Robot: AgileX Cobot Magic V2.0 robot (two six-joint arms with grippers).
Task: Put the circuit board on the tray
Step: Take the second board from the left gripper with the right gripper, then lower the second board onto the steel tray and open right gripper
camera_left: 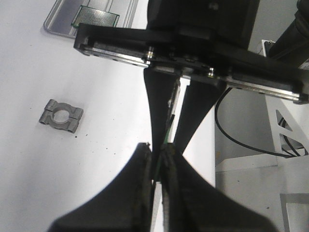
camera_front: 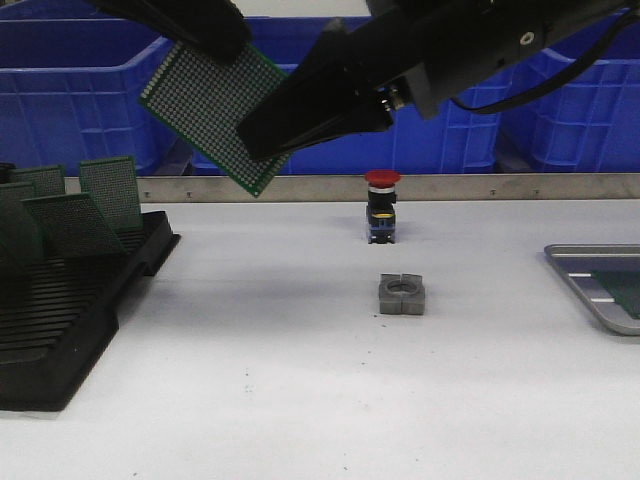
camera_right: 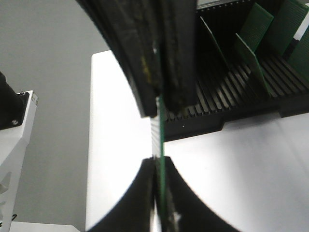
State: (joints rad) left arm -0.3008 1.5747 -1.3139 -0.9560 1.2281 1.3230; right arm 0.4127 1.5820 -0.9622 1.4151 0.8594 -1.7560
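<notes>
A green perforated circuit board (camera_front: pixel 215 110) hangs tilted in the air over the back left of the table. My left gripper (camera_front: pixel 222 48) is shut on its upper edge. My right gripper (camera_front: pixel 265 140) is shut on its lower right edge. In the left wrist view the left gripper (camera_left: pixel 158 152) pinches the board's thin edge (camera_left: pixel 169 130). The right wrist view shows the right gripper (camera_right: pixel 158 162) clamped on another edge (camera_right: pixel 161 130). The silver-grey tray (camera_front: pixel 600 248) lies at the right table edge and holds another green board (camera_front: pixel 630 290). The tray also shows in the left wrist view (camera_left: pixel 58 19).
A black slotted rack (camera_front: pixel 60 320) at the left holds several upright green boards (camera_front: pixel 110 190). A red-topped push button (camera_front: pixel 382 205) stands mid-table behind a grey metal clamp (camera_front: pixel 402 294). Blue crates (camera_front: pixel 70 90) line the back behind a metal rail.
</notes>
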